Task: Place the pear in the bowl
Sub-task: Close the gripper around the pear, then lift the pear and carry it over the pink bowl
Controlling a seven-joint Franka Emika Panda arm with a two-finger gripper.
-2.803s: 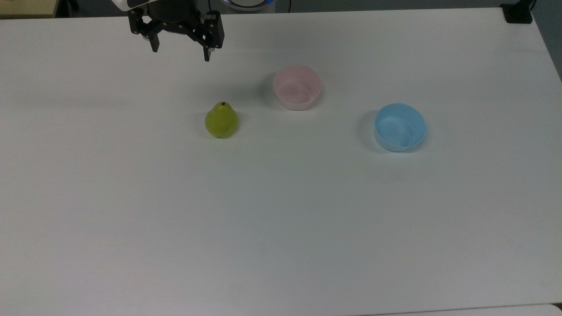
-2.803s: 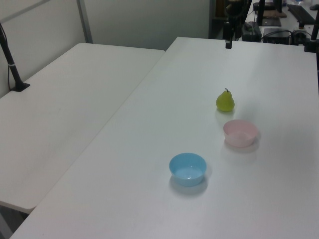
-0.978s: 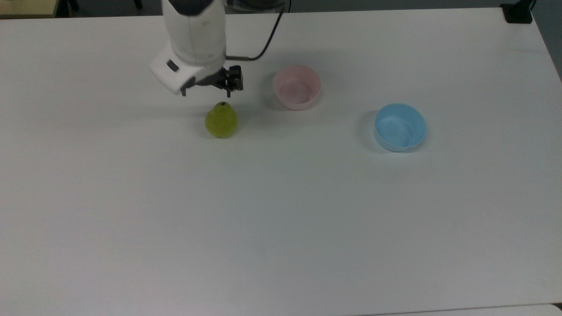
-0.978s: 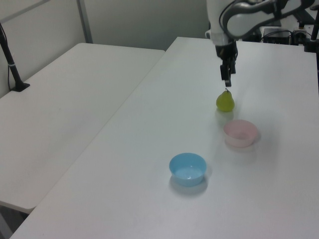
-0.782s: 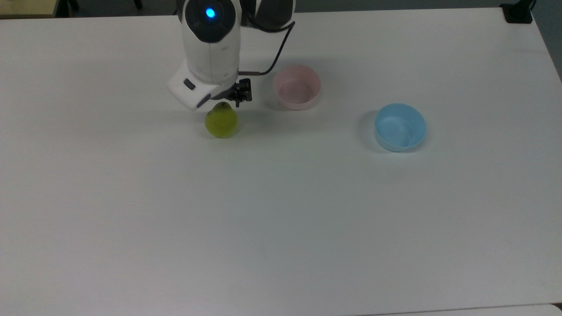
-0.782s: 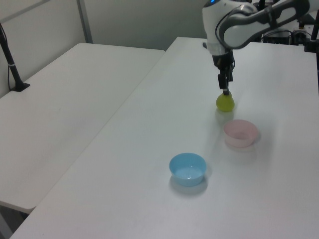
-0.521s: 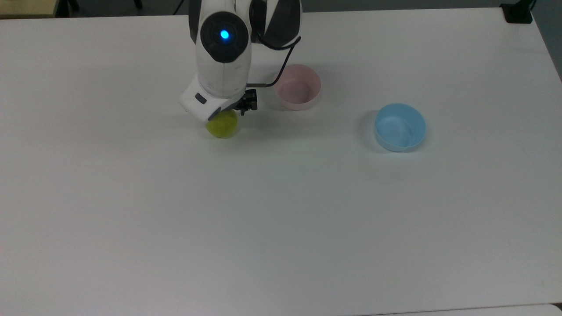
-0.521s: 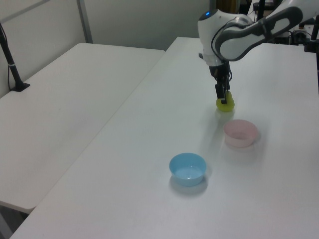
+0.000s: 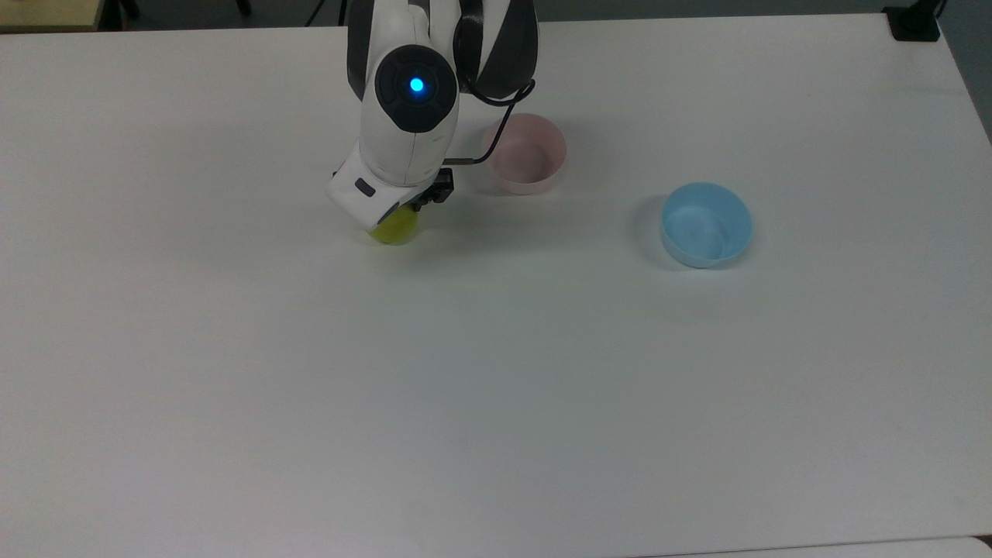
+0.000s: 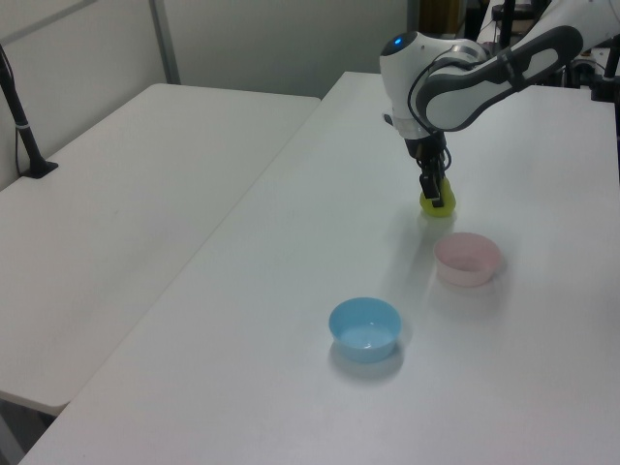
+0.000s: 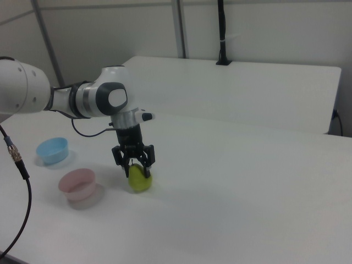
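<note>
The yellow-green pear (image 9: 394,228) (image 11: 139,180) stands upright on the white table (image 9: 496,372), at the pink bowl's left in the top view. My gripper (image 11: 136,167) (image 10: 433,190) is lowered over the pear's top and open, one finger on each side of its narrow upper part. In the top view the arm's white wrist covers most of the pear. The pale pink bowl (image 9: 527,184) (image 10: 468,262) (image 11: 78,185) sits empty, a short way from the pear.
A light blue bowl (image 9: 706,225) (image 10: 365,327) (image 11: 52,150) sits empty beyond the pink one, toward the top view's right. A black cable (image 9: 496,124) hangs from the arm over the pink bowl's near rim. A second white table (image 10: 116,223) adjoins.
The arm came in from the table's far edge and lowered its open gripper from above the pear until the fingers straddle the top. Pear and bowls have not moved.
</note>
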